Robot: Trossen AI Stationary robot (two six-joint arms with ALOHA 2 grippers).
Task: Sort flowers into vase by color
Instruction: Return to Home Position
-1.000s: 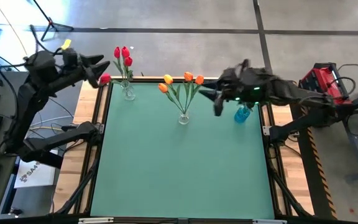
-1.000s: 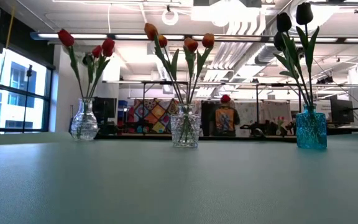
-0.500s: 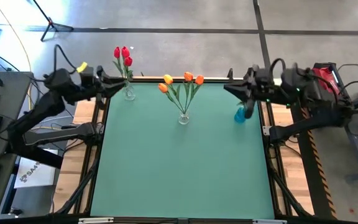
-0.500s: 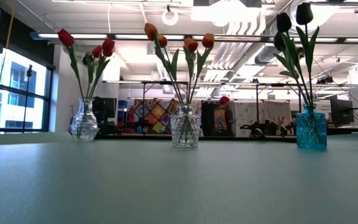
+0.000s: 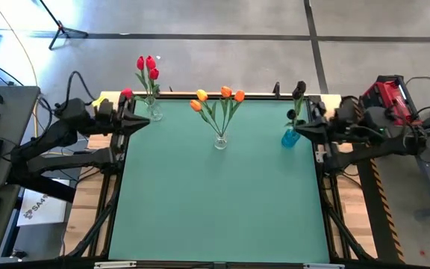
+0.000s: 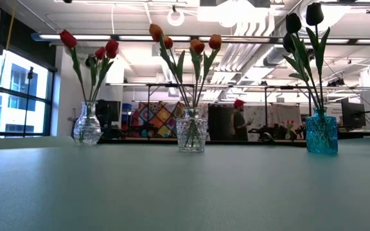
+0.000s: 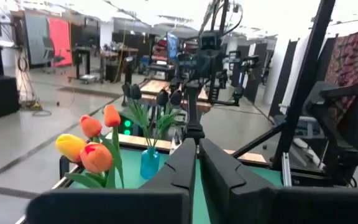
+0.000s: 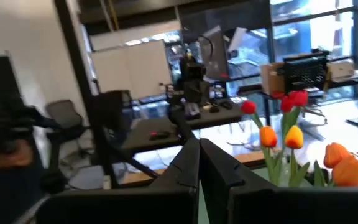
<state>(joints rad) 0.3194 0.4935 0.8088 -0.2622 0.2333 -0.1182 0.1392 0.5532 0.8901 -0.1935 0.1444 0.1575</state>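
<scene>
Red tulips (image 5: 148, 66): stood in clear vase (image 5: 154, 112), table's 11 o'clock corner.
Orange tulips (image 5: 219, 97): 4 heads, fanned out in mid vase (image 5: 220, 142), 12 o'clock, nr far edge.
Dark tulips (image 5: 297, 101): stood in blue vase (image 5: 290, 137), 1 o'clock, nr right edge.
Table (image 5: 215, 202): green top, vases set in a row along far side.
L gripper (image 7: 195, 144): found at 10 o'clock edge, nr clear vase; jaws pressed together, nothing held.
R gripper (image 8: 199, 143): found at 2 o'clock edge, nr blue vase; jaws together, nothing held.
Person (image 6: 239, 119): red cap, seen in room beyond.
</scene>
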